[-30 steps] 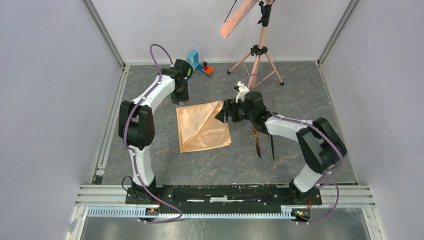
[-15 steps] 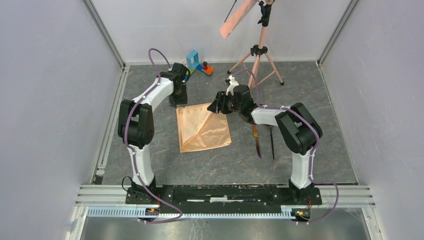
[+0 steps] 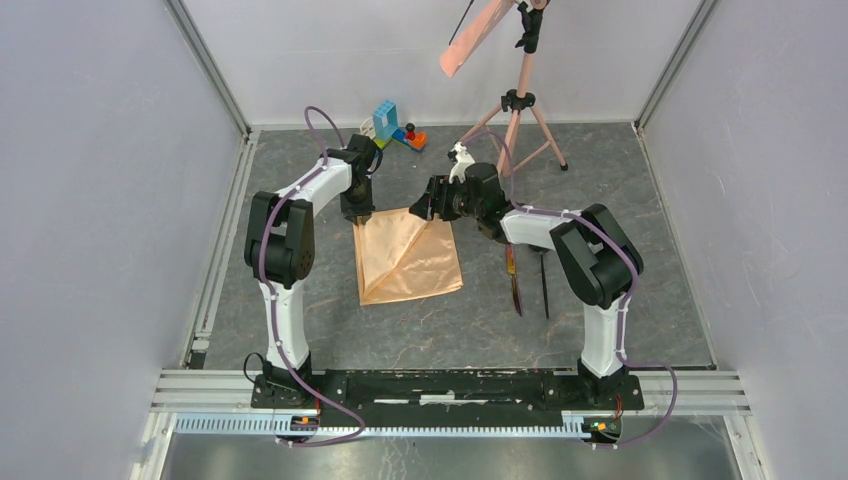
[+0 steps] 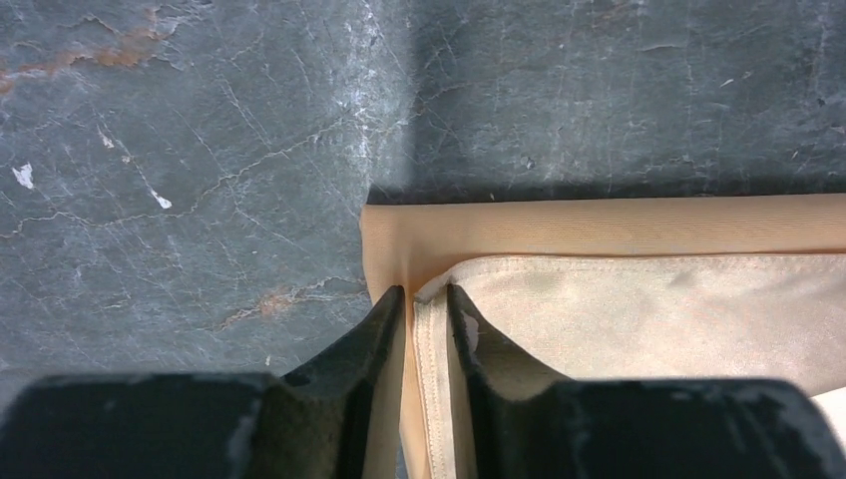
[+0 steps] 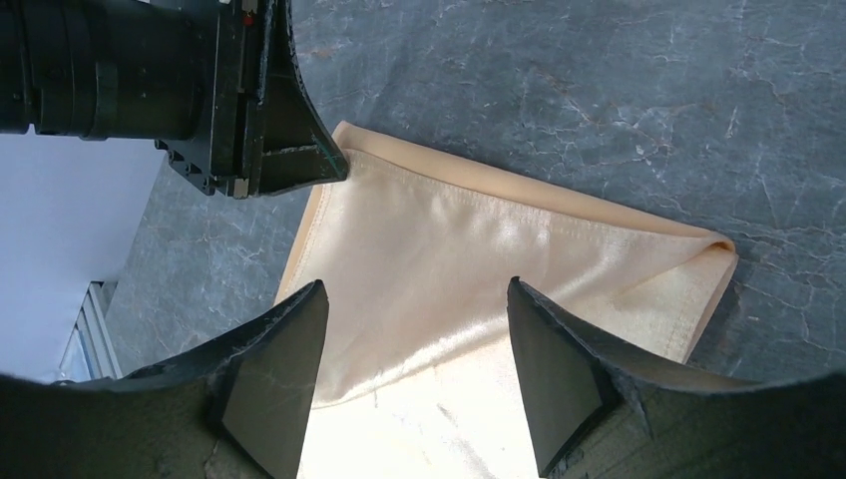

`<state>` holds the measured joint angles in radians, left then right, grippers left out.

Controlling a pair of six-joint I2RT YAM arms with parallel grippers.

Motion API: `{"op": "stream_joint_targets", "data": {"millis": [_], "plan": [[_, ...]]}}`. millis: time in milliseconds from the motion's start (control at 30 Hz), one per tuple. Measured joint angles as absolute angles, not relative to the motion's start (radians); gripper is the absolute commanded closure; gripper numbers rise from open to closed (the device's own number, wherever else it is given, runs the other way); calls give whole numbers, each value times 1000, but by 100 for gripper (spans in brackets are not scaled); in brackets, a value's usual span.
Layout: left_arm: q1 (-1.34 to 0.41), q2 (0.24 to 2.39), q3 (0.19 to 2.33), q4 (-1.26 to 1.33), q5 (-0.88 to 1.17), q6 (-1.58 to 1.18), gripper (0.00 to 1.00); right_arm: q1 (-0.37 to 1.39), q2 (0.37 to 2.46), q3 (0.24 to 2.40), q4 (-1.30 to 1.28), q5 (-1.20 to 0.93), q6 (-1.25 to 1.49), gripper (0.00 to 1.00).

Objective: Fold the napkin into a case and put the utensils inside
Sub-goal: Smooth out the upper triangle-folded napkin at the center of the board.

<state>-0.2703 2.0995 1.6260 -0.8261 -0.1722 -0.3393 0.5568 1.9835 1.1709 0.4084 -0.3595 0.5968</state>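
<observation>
The peach-tan napkin [image 3: 405, 258] lies folded in two layers on the dark table, with a diagonal crease across it. My left gripper [image 3: 360, 212] is down at its far-left corner. In the left wrist view the left gripper [image 4: 426, 291] has its jaws a narrow gap apart, and the flat hem of the napkin's [image 4: 638, 289] upper layer lies between them. My right gripper [image 3: 432, 200] hovers wide open over the far-right corner; the right gripper [image 5: 416, 284] has only napkin [image 5: 479, 239] beneath it. The two utensils [image 3: 516, 285] lie right of the napkin. No case is in view.
A pink tripod [image 3: 515, 110] carrying a salmon strip [image 3: 475, 35] stands at the back right. Coloured toy blocks [image 3: 396, 125] sit at the back, behind the left gripper. Grey walls close in both sides. Aluminium rails run along the left and near edges.
The right gripper has swung left and away from me, over the napkin's far-right corner. The left gripper has shifted onto the far-left corner and its jaws have narrowed.
</observation>
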Motion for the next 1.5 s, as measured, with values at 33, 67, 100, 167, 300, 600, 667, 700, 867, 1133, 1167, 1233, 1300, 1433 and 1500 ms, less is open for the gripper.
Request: {"op": "stream_joint_targets", "data": {"millis": [33,67,100,167,300,600,667,700,867,1133,1167,1233,1300,1433,1500], "plan": [[-270,2100,1626,-826,-172,-339,76,557,1985,1174,408,-360,597,27],[-270,2100,1626,-826,-173,-339,78,557,1989,1178,409,-361,596,27],[-270,2100,1628,-826,-173,-339,80,559,1993,1181,409,-362,596,27],[-270,2100,1629,-823,-173,-339,83,561,2003,1185,409,-363,595,27],[-266,2100,1631,-820,-173,-339,87,563,2029,1200,409,-366,595,27],[-247,2100,1631,-820,-173,-339,89,567,2070,1242,406,-369,595,27],[-245,2100,1631,-820,-173,-339,89,567,2078,1253,405,-370,596,27],[-245,2100,1631,-820,-173,-339,89,567,2082,1258,405,-370,597,27],[-244,2100,1631,-820,-174,-339,89,567,2110,1283,408,-373,599,25],[-244,2101,1631,-821,-177,-339,89,567,2157,1314,408,-373,597,24],[-244,2101,1631,-821,-177,-339,88,567,2162,1319,408,-373,597,24],[-244,2101,1631,-821,-178,-339,83,567,2170,1323,410,-373,597,24],[-244,2101,1631,-823,-179,-339,73,567,2178,1324,410,-372,596,24],[-244,2101,1637,-838,-182,-338,54,567,2196,1324,411,-369,595,24],[-244,2095,1638,-843,-182,-339,51,567,2202,1324,422,-370,596,24]]}}
